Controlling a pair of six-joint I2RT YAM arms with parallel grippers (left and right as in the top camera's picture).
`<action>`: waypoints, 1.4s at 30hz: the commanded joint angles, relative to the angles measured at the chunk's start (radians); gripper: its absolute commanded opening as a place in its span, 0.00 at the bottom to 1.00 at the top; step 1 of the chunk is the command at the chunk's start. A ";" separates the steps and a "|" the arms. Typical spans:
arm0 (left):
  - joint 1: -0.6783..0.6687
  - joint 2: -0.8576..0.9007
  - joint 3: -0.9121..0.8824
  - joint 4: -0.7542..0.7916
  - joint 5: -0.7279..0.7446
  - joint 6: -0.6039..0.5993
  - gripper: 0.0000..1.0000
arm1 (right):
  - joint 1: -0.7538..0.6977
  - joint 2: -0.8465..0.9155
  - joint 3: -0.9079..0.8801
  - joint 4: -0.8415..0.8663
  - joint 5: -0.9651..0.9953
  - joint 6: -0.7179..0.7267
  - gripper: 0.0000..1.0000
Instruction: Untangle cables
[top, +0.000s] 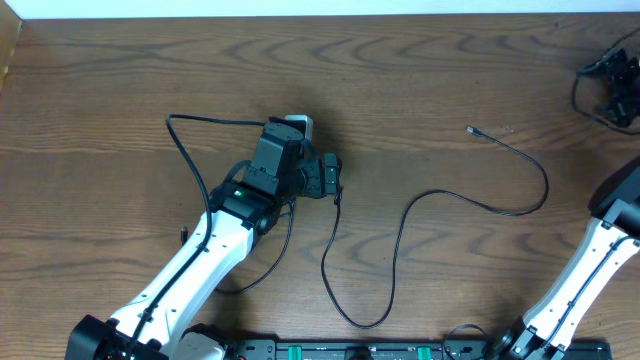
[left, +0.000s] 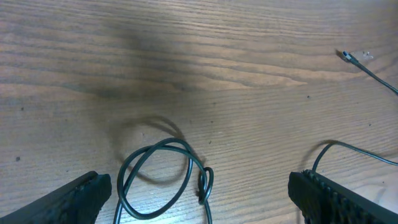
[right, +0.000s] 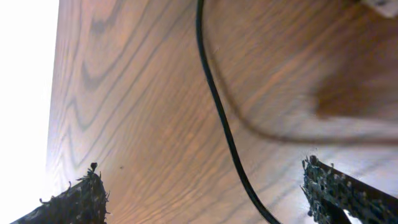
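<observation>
I am hovering the left gripper (left: 198, 186), jaws wide open, over the black cable (top: 399, 245). Its small loop (left: 155, 177) and knot (left: 205, 183) are lying between the jaws, near six o'clock in the left wrist view. I am planning a straight descent, pinching one strand beside the knot rather than the whole loop, then drawing it toward three o'clock. The right gripper (right: 202, 167) is likewise gaping, with a cable strand running beneath it.

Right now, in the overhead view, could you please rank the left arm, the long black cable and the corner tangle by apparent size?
1. left arm: largest.
2. long black cable: similar spread, far thinner.
3. corner tangle: smallest, partly out of frame.
</observation>
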 joint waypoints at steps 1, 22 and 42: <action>0.003 -0.002 0.024 -0.002 0.009 0.002 0.98 | 0.000 -0.008 0.027 0.006 -0.046 -0.074 0.99; 0.003 -0.002 0.024 -0.002 0.009 0.002 0.98 | 0.050 -0.583 0.088 -0.105 0.323 -0.177 0.01; 0.003 -0.002 0.024 -0.002 0.009 0.002 0.98 | 0.155 -0.603 -0.110 -0.360 0.582 -0.151 0.01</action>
